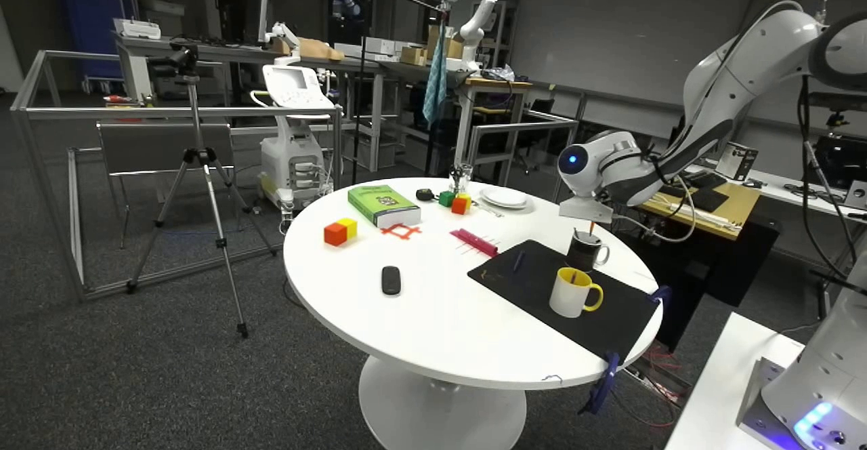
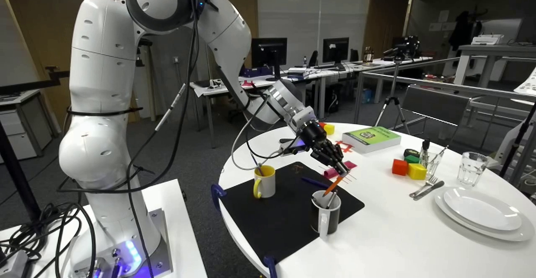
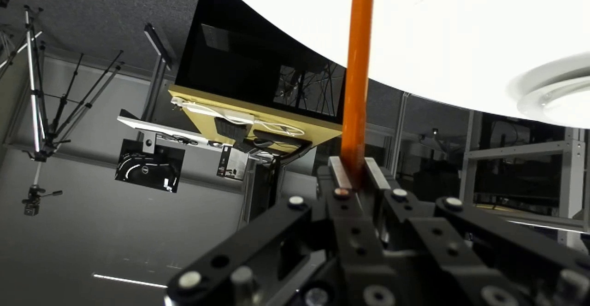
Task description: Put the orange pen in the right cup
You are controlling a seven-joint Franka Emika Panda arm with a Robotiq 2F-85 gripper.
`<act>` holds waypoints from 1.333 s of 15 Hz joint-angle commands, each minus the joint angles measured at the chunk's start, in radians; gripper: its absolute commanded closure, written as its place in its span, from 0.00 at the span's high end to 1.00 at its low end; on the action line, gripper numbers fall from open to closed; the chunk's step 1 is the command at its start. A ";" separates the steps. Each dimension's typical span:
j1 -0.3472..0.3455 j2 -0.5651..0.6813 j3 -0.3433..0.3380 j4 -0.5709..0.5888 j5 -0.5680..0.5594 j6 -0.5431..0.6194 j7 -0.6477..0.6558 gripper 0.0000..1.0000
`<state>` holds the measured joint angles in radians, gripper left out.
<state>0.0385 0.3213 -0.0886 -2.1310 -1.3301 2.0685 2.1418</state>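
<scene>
- Wrist view: gripper [image 3: 357, 171] clamped on orange pen [image 3: 358, 75].
- In an exterior view, not wrist: lower end perhaps inside dark cup [image 2: 333, 217], right of yellow-handled mug [image 2: 268, 184].

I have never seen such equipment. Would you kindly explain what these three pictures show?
The machine is a white robot arm beside a round table. Two pictures come from cameras outside it; the third, upside down, from a camera mounted on the arm itself. On the table lies a black mat, with a yellow-and-white mug on it and a dark cup at its edge; there are also a green book and white plates. The gripper, a kind of pincer, holds an orange pen, whose lower end seems to dip into the dark cup.
</scene>
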 commanded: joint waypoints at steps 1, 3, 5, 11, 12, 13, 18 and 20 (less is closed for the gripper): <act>-0.026 0.042 0.018 0.052 -0.042 0.018 0.055 0.03; -0.027 0.065 0.019 0.074 -0.043 0.018 0.070 0.03; -0.025 0.086 0.020 0.089 -0.044 0.013 0.078 0.03; -0.020 0.147 0.025 0.128 -0.033 0.002 0.066 0.03; -0.020 0.157 0.026 0.133 -0.033 0.001 0.065 0.03; -0.018 0.166 0.028 0.139 -0.031 -0.001 0.064 0.03; -0.016 0.206 0.037 0.158 -0.024 -0.003 0.056 0.03; -0.015 0.217 0.039 0.160 -0.022 -0.005 0.052 0.03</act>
<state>0.0375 0.5174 -0.0653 -1.9995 -1.3429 2.0731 2.1967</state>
